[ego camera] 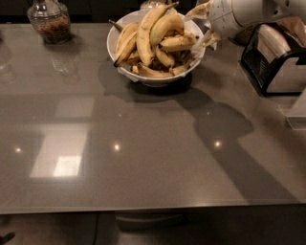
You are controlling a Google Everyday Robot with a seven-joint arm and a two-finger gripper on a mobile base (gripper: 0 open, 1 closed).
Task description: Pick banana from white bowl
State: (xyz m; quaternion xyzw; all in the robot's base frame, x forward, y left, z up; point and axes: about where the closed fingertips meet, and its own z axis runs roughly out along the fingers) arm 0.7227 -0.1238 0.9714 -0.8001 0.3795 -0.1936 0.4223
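The white bowl [122, 33] stands at the back middle of the grey table, heaped with bananas. The short, stubby banana [176, 43] lies on the right side of the heap, pointing at the right rim. Long curved bananas [143, 33] rise over the middle. My gripper [197, 27] reaches in from the upper right at the bowl's right rim. Its fingers are apart, one [195, 10] above and one [204, 42] below the stubby banana's right end. It holds nothing.
A glass jar [48, 19] with brown contents stands at the back left. A black and white appliance [277, 62] stands to the right of the bowl, under the arm. A pale object [299, 115] sits at the right edge.
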